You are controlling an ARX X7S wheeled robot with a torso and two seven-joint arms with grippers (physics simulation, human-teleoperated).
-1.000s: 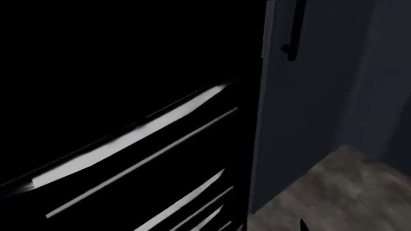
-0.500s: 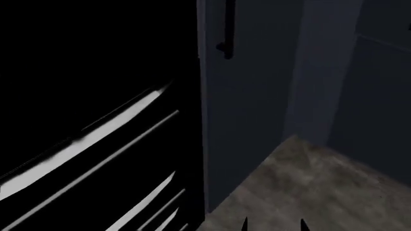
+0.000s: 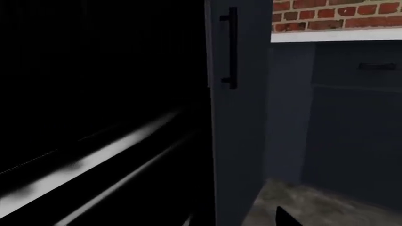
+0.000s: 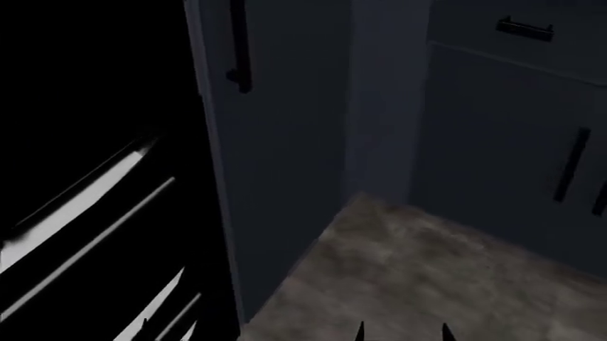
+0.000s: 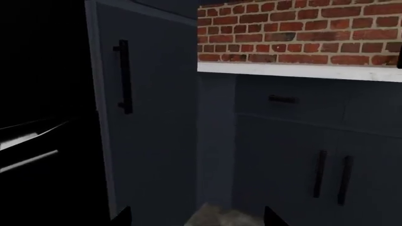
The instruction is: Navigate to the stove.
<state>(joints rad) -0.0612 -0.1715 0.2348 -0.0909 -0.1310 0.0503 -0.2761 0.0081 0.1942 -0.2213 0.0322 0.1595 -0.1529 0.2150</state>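
Filling the left part of the head view is a tall appliance, a glossy black front with bright slanted streaks of reflection on it. It is very near to the robot. Just to its right stands a tall blue-grey cabinet [image 4: 284,163] with a black vertical handle [image 4: 239,50], touching the appliance's side. Farther right, more cabinets [image 4: 512,149] form a corner, with short black handles. The grey-brown floor [image 4: 427,277] lies between them.

From the right wrist view, a brick wall [image 5: 301,33] shows above a white counter edge [image 5: 301,70].

Of the right gripper [image 4: 402,332] only two dark finger tips show at the near edge, apart from each other. Of the left gripper [image 3: 285,217] only one dark tip shows, so I cannot tell its state.
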